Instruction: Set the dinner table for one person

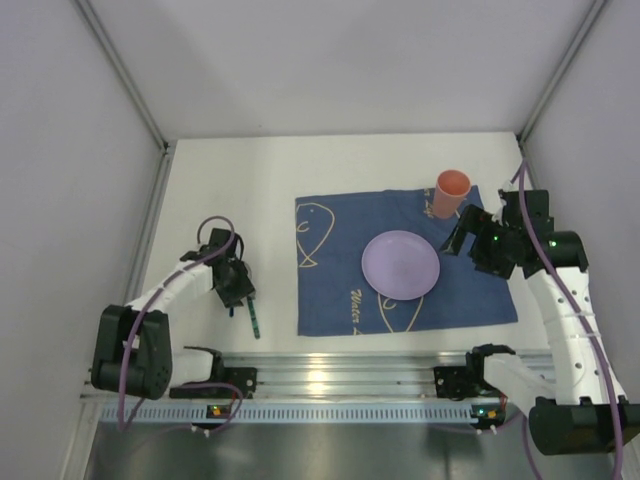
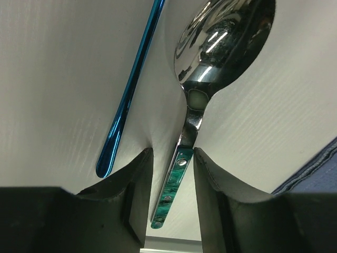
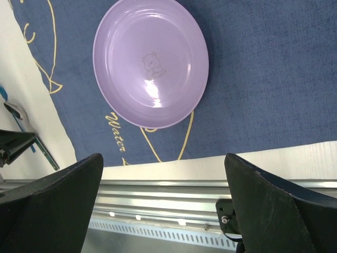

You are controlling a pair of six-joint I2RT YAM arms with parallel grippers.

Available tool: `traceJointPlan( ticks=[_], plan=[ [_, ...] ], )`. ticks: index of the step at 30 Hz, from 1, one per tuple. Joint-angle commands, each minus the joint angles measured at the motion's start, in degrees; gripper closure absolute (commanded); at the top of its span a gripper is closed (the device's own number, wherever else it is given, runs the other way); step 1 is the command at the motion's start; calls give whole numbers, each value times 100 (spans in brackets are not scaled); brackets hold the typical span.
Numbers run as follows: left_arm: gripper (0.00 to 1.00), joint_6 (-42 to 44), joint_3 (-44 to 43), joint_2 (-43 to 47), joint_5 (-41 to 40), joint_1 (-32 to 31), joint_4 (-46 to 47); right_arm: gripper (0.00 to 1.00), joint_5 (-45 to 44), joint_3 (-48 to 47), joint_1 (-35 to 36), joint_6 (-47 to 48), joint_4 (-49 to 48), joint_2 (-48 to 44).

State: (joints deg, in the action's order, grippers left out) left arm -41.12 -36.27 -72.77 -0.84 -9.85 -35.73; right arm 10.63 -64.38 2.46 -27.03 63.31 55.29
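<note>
One spoon between the left jaws

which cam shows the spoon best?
Left wrist: the spoon fills the frame, shiny bowl up top, green handle inside the left pincer. Top external shows only a thin green handle by that pincer. Right wrist: just unclear slivers at the left edge.

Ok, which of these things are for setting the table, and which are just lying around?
For the job: table, cloth, plate, cup, spoon, blue utensil handle.
Just there: metal rail along the near edge, side walls.
</note>
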Motion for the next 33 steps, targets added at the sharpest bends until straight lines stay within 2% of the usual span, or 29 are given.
traceJointPlan(
  ticks=[1,4,7,8,10,14,16,18,21,22,24,25,28,31,33],
  plan=[
    [58,52,41,-149,40,27,329,0,-35,-66,53,4,-222,35],
    [63,148,41,-369,40,27,461,0,-61,-75,44,13,-222,44],
    [73,254,41,-588,58,27,645,0,-105,-75,53,4,-214,35],
    [87,280,33,-685,241,18,689,0,-114,-66,53,4,-214,26],
    [100,350,-125,-782,286,27,725,0,-123,-75,44,22,-214,26],
    [100,412,-748,-686,461,18,585,3,-595,-468,315,145,-214,70],
    [100,412,-1343,-677,637,9,497,1,-764,-698,770,154,-292,157],
    [100,316,-1828,-808,786,-78,444,0,-555,-944,1167,154,-642,368],
    [100,175,-2988,-1256,936,-350,277,0,70,-997,2090,-3,-1214,711],
    [100,157,-3617,-1553,1119,-447,224,0,62,-1006,2544,-83,-1477,799],
    [100,140,-4280,-1827,1279,-788,128,0,-122,-1033,2943,-285,-1724,1053],
    [100,157,-4918,-2107,1384,-921,75,0,-175,-1041,3232,-320,-1960,1124],
    [100,192,-6152,-2730,1622,-1431,-294,0,-202,-1155,3576,-330,-2234,1502],
    [100,210,-6978,-3171,1771,-1888,-716,0,-184,-1401,3674,-207,-2402,1923],
    [100,123,-7191,-3234,1851,-2126,-717,0,-237,-1551,3674,-93,-2437,2179]
  ],
)
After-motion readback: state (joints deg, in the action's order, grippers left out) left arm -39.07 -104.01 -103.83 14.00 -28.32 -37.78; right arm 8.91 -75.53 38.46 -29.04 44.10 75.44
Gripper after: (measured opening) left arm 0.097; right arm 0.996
